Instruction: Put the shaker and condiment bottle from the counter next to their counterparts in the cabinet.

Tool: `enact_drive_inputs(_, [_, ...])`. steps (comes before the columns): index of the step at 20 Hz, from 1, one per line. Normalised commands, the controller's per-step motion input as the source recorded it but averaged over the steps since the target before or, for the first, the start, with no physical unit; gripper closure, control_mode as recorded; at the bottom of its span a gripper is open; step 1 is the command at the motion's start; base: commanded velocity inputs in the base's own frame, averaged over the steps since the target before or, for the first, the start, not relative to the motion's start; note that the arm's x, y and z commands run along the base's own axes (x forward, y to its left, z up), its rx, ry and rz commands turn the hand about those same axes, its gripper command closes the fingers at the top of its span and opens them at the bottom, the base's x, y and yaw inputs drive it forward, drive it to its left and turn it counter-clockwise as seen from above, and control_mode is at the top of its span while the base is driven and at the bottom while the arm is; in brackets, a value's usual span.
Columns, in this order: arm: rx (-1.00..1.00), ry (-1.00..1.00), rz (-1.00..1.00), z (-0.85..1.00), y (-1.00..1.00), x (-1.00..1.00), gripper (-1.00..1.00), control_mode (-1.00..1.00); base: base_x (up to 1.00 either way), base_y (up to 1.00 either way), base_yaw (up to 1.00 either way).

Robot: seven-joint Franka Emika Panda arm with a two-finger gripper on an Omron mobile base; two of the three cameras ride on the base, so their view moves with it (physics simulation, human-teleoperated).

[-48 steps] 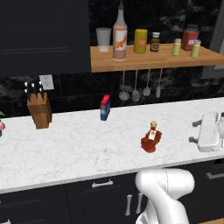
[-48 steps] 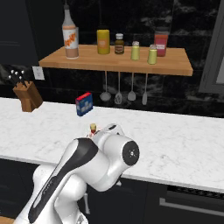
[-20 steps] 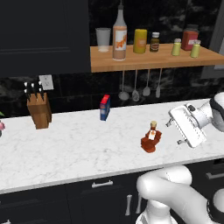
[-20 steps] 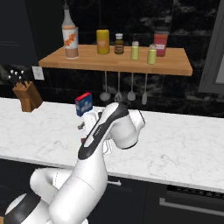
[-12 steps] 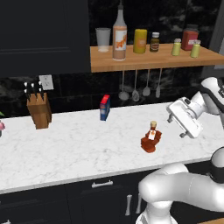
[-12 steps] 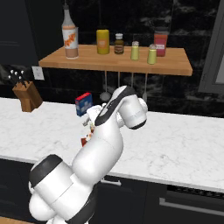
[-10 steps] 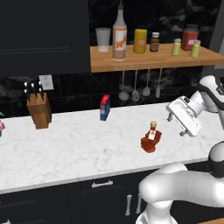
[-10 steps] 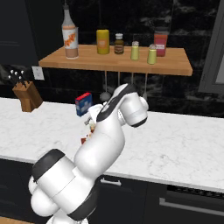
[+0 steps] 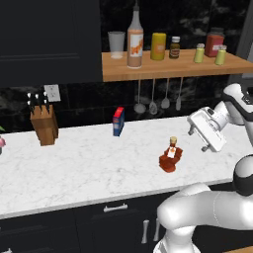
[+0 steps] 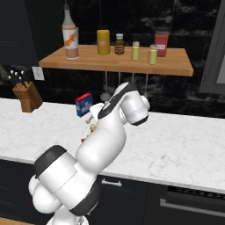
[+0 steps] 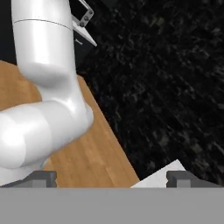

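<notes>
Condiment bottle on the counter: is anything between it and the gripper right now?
Nothing visible. The condiment bottle stands alone on the counter; the gripper, up to its right, has open space across to it.

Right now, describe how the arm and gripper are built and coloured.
The arm is glossy white, made of thick rounded tube segments with dark grey bands at the joints. The gripper has a white boxy hand and two small dark grey finger tips. No cables or markings are visible.

condiment bottle (image 9: 171,155) on counter (image 9: 74,168), below cabinet (image 9: 168,66)
</notes>
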Motion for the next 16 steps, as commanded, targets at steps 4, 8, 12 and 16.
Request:
enact_drive_inputs(4, [-0.15, -0.10, 0.00, -0.23, 0.55, -0.20, -1.00, -1.00, 0.00, 0.00, 0.00])
enact_drive_inputs(8, [-0.13, -0.04, -0.04, -0.21, 0.49, 0.00, -1.00, -1.00, 0.00, 0.00, 0.00])
enact_drive_inputs(12, [-0.01, 0.00, -0.07, -0.04, 0.11, 0.27, -1.00, -1.00, 0.00, 0.00, 0.00])
enact_drive_inputs(16, [0.06, 0.00, -0.09, 0.00, -0.06, 0.54, -1.00, -1.00, 0.00, 0.00, 0.00])
